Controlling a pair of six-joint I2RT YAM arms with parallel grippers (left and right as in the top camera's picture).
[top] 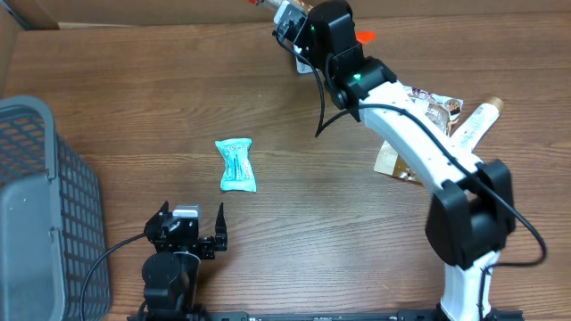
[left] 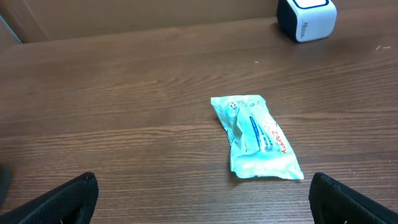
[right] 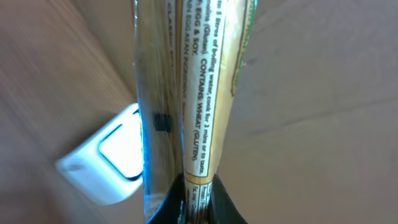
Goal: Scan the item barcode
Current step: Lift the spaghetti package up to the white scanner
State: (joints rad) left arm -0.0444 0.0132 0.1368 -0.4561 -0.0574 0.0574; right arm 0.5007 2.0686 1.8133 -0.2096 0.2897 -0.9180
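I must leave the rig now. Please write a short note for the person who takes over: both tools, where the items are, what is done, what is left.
Left tool: open, empty, facing the teal packet on the table.
Right tool: shut on the tan food packet, holding it up near the white scanner at the far edge.
Done: this packet is picked up and at the scanner.
Left: a successful scan cannot be seen; more items lie piled on the right.

From above you look down at a slant. Your left claw (left: 205,208) camera, low, faces the teal packet (left: 255,137) ahead; both views show it. Right claw (right: 194,206) camera: close up.
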